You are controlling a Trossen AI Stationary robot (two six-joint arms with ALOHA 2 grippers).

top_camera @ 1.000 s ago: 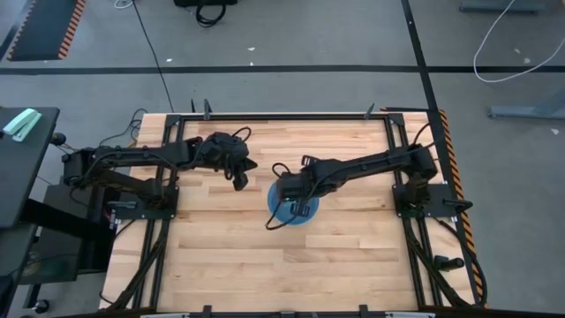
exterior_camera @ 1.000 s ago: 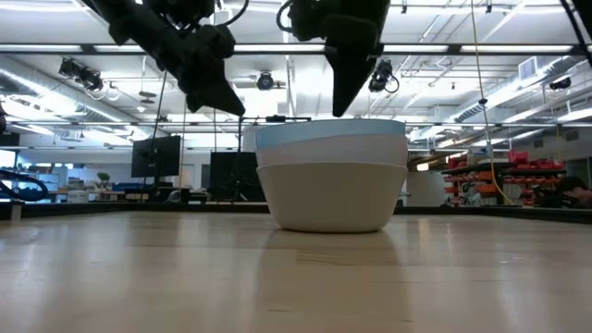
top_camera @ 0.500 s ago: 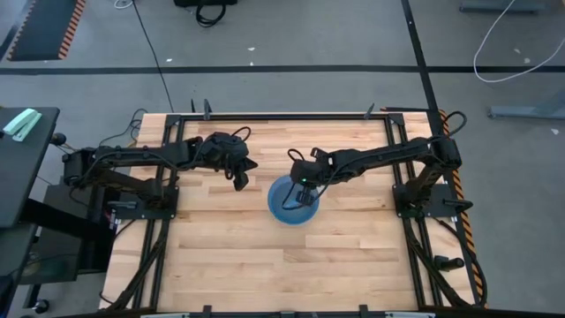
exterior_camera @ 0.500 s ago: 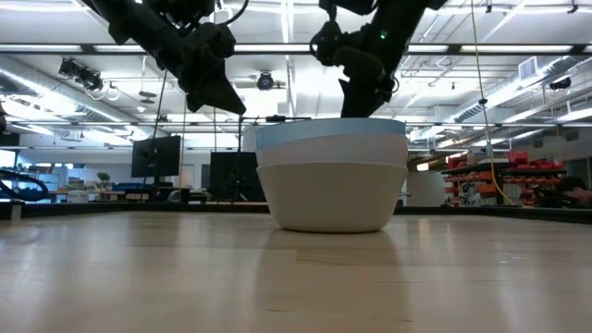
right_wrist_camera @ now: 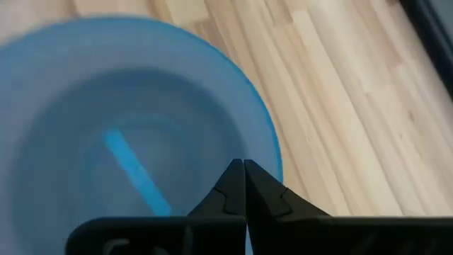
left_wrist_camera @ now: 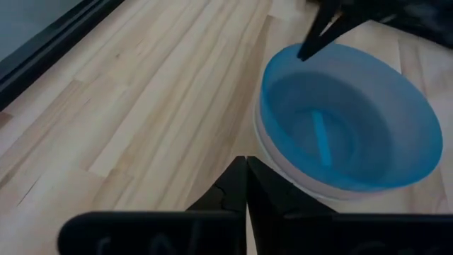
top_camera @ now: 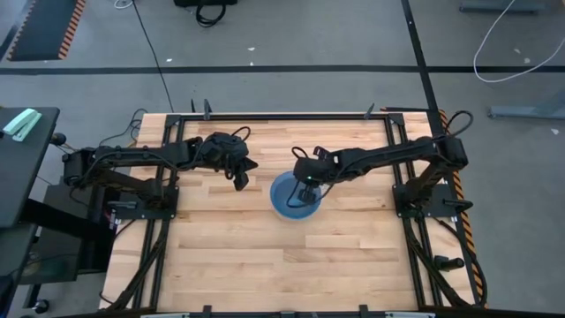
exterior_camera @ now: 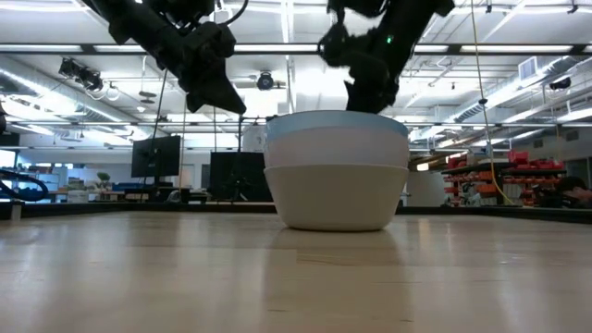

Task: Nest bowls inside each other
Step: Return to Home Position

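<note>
The translucent blue bowl [top_camera: 294, 196] sits nested on top of a pale bowl [exterior_camera: 335, 196], and the stack stands upright on the table's middle. No salmon-orange bowl shows in any view. My right gripper [top_camera: 307, 187] is shut and slants down over the blue bowl's far-right rim [left_wrist_camera: 303, 55]. In its own wrist view the shut fingers [right_wrist_camera: 243, 177] point just inside that rim. My left gripper [top_camera: 238, 183] is shut too. It hovers to the left of the stack, above the table, and looks at the blue bowl [left_wrist_camera: 347, 120]. My right gripper's shut fingertips [exterior_camera: 367, 104] stand at the inner side of the blue bowl's rim [right_wrist_camera: 272, 152], on its far-right side. They come slanting from above and from the table's right. Whether they touch the rim, I cannot tell.
Bare wooden table [top_camera: 229, 256] lies all around the stack, with wide free room toward the near edge. A black metal frame [top_camera: 291, 115] runs along the table's edges, and both arm bases stand at the left and right sides.
My right gripper has drawn back from over the bowl's middle toward the table's right and far side, ending at the bowl's rim. The bowl stack has slid a little toward the far right. My left arm has kept still.
</note>
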